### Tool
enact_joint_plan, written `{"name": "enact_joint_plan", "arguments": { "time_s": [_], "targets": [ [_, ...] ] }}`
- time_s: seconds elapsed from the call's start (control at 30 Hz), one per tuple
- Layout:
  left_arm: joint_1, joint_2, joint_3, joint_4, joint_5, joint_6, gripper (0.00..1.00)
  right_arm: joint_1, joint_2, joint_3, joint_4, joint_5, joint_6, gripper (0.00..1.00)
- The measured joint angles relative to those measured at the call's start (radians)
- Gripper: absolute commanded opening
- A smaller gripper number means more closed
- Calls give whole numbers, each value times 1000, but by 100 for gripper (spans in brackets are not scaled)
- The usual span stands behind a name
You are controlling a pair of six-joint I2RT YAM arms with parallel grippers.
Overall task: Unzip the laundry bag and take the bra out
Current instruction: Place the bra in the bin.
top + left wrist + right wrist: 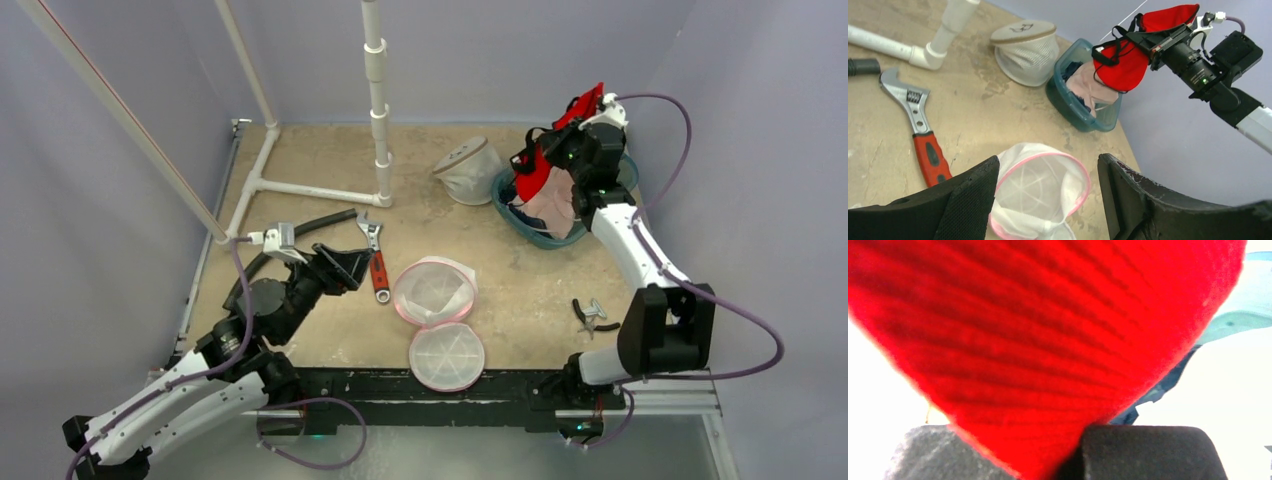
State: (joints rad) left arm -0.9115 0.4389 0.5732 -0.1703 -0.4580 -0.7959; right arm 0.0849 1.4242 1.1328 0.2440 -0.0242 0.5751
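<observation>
A round white mesh laundry bag (433, 290) with pink trim lies open near the table's front, its lid (446, 356) flapped toward me; it also shows in the left wrist view (1040, 187). My right gripper (543, 160) is shut on a red bra (535, 170) with black straps and holds it above the teal basket (520, 222). The bra (1128, 60) hangs over the basket (1068, 105) in the left wrist view and fills the right wrist view (1048, 340). My left gripper (352, 266) is open and empty, left of the bag.
A red-handled wrench (375, 255) lies between the left gripper and the bag. A second white mesh bag (468, 170) stands beside the basket, which holds pink and blue clothes. Black pliers (592, 315) lie at the right. A white pipe frame (300, 190) and a black hose (300, 226) sit at the back left.
</observation>
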Motion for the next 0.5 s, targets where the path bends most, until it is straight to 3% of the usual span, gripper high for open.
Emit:
{"name": "enact_joint_plan", "arguments": {
  "time_s": [0.27, 0.5],
  "targets": [
    [0, -9, -92, 0, 16, -60, 69, -145, 161, -6, 64, -76, -1, 0],
    [0, 66, -100, 24, 36, -76, 69, -171, 368, 53, 48, -119, -11, 0]
  ]
}}
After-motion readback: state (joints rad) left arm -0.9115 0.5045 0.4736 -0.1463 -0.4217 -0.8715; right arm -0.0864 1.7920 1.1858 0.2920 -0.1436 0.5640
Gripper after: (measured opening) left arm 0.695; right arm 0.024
